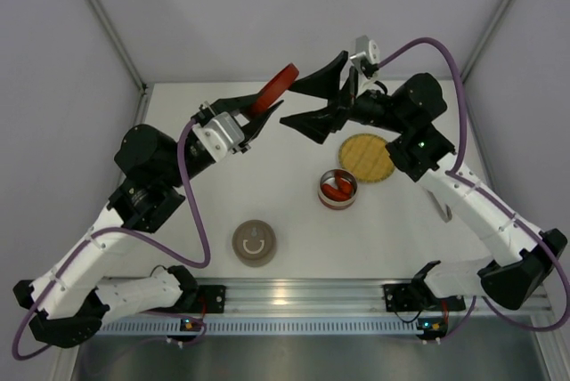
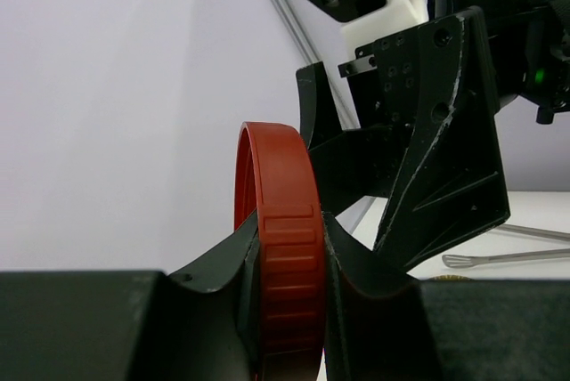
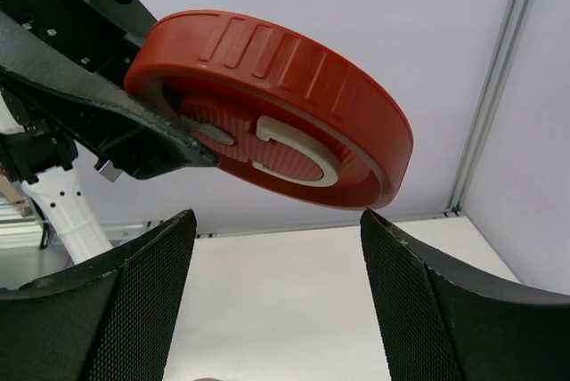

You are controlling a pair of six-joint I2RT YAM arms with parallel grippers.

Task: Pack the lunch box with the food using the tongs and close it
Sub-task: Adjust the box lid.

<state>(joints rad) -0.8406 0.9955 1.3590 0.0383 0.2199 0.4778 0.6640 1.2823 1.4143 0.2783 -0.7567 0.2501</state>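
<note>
My left gripper (image 1: 265, 103) is shut on a red ribbed lid (image 1: 280, 84), held on edge high above the back of the table. In the left wrist view the lid (image 2: 278, 187) stands upright between my fingers. My right gripper (image 1: 309, 100) is open and faces the lid from the right. From its wrist camera the lid (image 3: 294, 101) hangs just above the open gripper (image 3: 276, 221), touching neither pad. The round lunch box (image 1: 319, 190) sits mid-table with red food pieces (image 1: 337, 190) inside. The grey tongs (image 2: 504, 258) lie on the table, partly hidden by the right arm (image 1: 443, 210).
A round yellow woven plate (image 1: 367, 157) lies just behind and right of the lunch box. A grey-brown round lid (image 1: 254, 243) rests near the front, left of centre. White walls close in the back and sides.
</note>
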